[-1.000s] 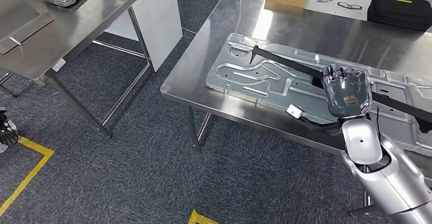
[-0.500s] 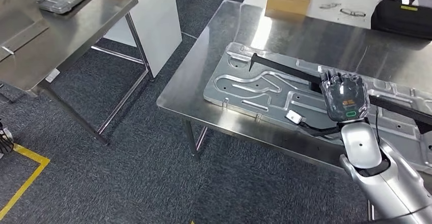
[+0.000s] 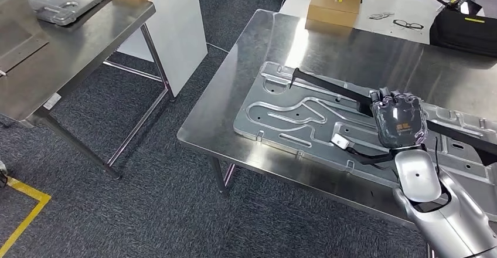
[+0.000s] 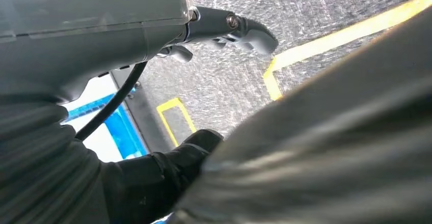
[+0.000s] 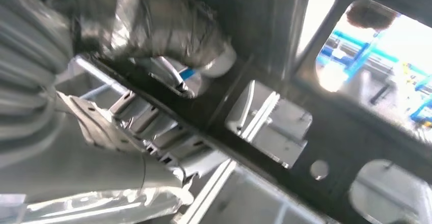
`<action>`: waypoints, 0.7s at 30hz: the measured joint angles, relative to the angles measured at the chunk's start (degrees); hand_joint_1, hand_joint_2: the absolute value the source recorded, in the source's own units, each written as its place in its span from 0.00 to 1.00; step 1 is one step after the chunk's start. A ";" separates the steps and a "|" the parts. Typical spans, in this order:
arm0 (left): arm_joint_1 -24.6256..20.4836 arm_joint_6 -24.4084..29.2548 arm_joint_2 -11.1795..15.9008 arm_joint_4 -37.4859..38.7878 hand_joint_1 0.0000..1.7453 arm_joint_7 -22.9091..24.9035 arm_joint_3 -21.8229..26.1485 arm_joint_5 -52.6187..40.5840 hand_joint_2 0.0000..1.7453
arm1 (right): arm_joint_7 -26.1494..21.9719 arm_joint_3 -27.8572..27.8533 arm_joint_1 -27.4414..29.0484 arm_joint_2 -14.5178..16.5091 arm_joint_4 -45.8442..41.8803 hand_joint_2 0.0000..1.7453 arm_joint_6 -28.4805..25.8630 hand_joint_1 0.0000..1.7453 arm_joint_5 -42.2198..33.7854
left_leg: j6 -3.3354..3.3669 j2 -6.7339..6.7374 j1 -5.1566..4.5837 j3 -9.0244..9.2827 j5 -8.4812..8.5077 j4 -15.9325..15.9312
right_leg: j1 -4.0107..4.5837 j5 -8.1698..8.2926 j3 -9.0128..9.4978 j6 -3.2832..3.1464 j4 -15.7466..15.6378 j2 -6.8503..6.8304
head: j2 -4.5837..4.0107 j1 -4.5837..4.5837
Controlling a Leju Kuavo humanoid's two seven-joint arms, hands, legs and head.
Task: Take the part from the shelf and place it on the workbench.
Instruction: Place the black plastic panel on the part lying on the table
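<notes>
Part: a long black bar (image 3: pixel 328 85) is seen held low over the steel tabletop (image 3: pixel 351 41), crossing above a pressed metal panel (image 3: pixel 293 114) that lies flat there. It is judged to be the part named in the task.
Right hand: the right hand (image 3: pixel 398 117) is wrapped around the middle of the black bar, fingers curled over it. In the right wrist view the fingers (image 5: pixel 168 25) are seen closed on the dark frame of the part (image 5: pixel 285 132), with the panel close beneath.
Left hand: the left hand (image 4: pixel 224 28) is seen hanging over carpet with yellow floor tape. Nothing is seen in it; its fingers are spread open.
Contact: whether the bar already rests on the panel or hangs just above it cannot be told.
Done: the part is judged to have been taken from the shelf and brought to the workbench.
Left: setting the bar down fully, releasing the grip and withdrawing the arm are judged outstanding.
Progress: late stage, placement not yet confirmed.
Surroundings: a cardboard box (image 3: pixel 335 3), spectacles (image 3: pixel 410 23) and a black case (image 3: pixel 463 32) lie at the far side; a second table (image 3: pixel 70 47) stands well apart.
</notes>
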 joint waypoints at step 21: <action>-0.43 -0.16 -0.26 0.00 0.00 0.44 -0.20 0.03 1.00 | -0.83 -3.47 3.97 -0.51 -0.52 1.00 0.86 1.00 -0.01 | -2.01 -0.02 0.29 -2.76 -10.71 15.92 | -0.17 2.84 -3.21 -2.22 -0.83 -0.44 | 0.00 0.01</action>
